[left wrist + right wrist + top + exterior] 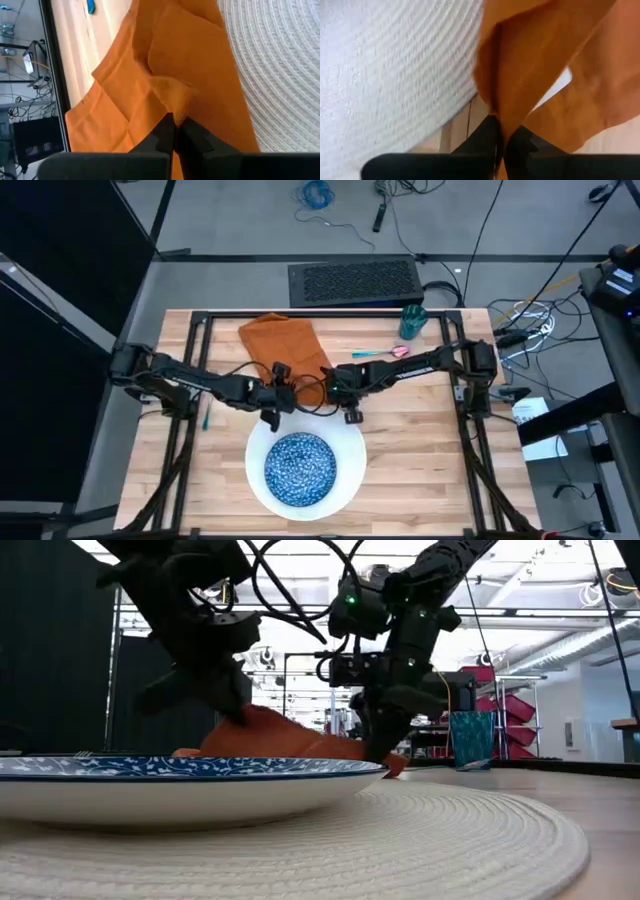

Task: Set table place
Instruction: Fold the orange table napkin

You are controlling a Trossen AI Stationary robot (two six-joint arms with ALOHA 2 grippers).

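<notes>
So both arms are on the orange napkin [283, 348] right now, which sits toward the far edge of the tabletop [420, 450], a bit left of middle, with its near end reaching the woven white placemat [352, 442]. The left gripper [173, 131] is pinched together on a raised fold of the cloth, and the right gripper [502, 132] is clamped on a hanging edge of it too. In the low view the cloth is tented up between them.

Handling-wise it's just light, floppy fabric: no stiffness at all, so it'll sag and fold wherever it isn't held. I reckon corners or edges are the sane places to grab, one per gripper, spread apart so it stays flat when laid down. Not fragile, but it could slip out of a thin pinch.

Containers: the blue speckled plate [299, 467] sits on the placemat near the front edge, and looks empty as far as I can see. The teal cup [412, 321] stands at the far edge toward the right corner; can't tell what's in it. Some cutlery [381, 352] lies just beside it, between the cup and the napkin
</notes>
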